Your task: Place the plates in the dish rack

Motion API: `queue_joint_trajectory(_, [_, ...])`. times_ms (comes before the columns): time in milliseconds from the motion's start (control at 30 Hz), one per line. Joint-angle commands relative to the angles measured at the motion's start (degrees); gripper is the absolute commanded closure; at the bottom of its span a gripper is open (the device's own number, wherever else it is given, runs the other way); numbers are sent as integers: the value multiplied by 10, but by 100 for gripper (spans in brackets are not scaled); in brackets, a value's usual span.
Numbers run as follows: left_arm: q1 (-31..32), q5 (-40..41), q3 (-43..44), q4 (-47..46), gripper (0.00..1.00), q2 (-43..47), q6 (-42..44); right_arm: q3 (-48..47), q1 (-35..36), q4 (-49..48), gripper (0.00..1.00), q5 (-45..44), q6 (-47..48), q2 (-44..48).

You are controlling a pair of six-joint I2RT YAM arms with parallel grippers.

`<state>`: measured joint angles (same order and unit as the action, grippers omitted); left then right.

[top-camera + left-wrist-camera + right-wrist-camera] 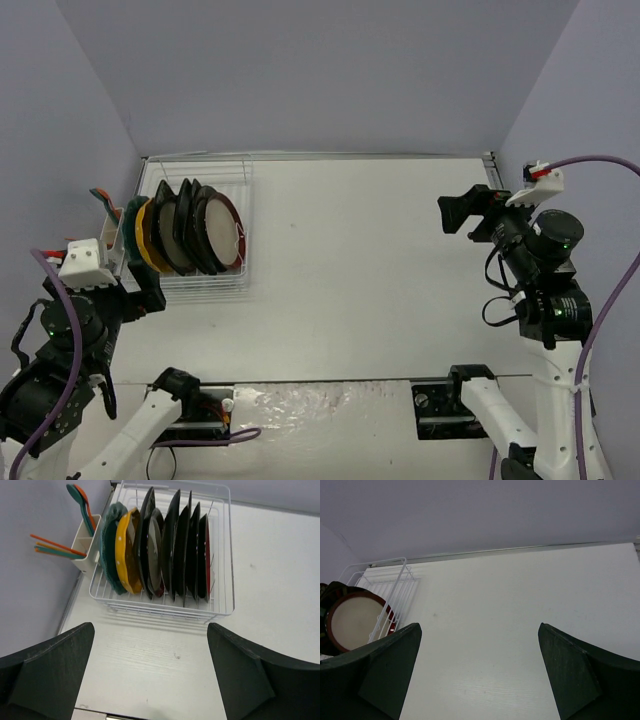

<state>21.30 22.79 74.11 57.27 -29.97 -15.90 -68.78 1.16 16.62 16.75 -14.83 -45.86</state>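
Several plates [190, 228] stand on edge in the white wire dish rack [205, 283] at the table's far left. In the left wrist view they run left to right: a teal scalloped plate [111, 545], an orange-yellow plate [127, 550], black plates [175, 545] and a red-rimmed plate [206, 555]. My left gripper [150, 670] is open and holds nothing, a little in front of the rack's [220, 612] near rim. My right gripper [465, 212] hangs open over the right side, far from the rack. Its view [480, 675] shows the red-rimmed plate's [352, 622] pale face.
A white utensil cup [85, 545] hangs on the rack's left side, holding orange and teal spoons [80, 500] and thin sticks [52, 550]. Grey walls close in the table on the left, back and right. The rack sits a small gap away from the left wall.
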Motion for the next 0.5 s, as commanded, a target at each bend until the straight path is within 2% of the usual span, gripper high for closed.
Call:
queue_joint_trajectory(0, [8,0,-26,21,6,11,-44,-8,7,0,0,-51,37,29])
queue_joint_trajectory(267, [8,11,-51,36,6,72,-62,15,70,18,0,-155,58,79])
queue_joint_trajectory(467, [9,-8,-48,37,5,62,-52,25,112,28,0,-229,64,88])
